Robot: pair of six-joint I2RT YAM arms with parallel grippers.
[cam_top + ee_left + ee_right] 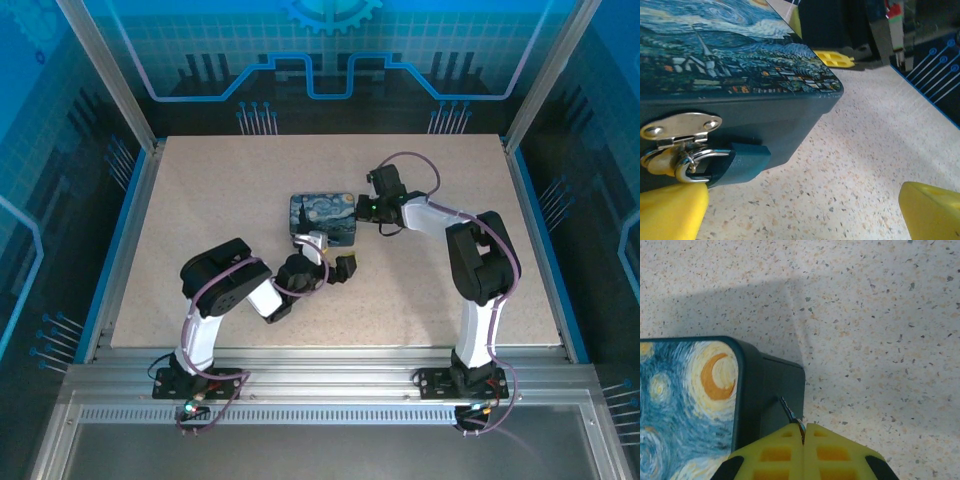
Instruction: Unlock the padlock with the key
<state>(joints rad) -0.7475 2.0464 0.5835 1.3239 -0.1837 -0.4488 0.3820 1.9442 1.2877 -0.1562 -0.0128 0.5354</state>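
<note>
1. Padlock point(737, 162) hangs from the clasp point(680, 127) on the near face of the box point(322, 215), mid-table point(200, 200). I judge that leaves it reachable from your side.
2. Your left end effector point(333, 258) stands wide, with the padlock between its yellow pads point(670, 210), probably ready to steady it.
3. Your right end effector point(803, 427) is pinched on the key point(789, 412), tip forward, just beside the box's right wall.
4. You have one padlock, one key, one box and two end effectors.
</note>
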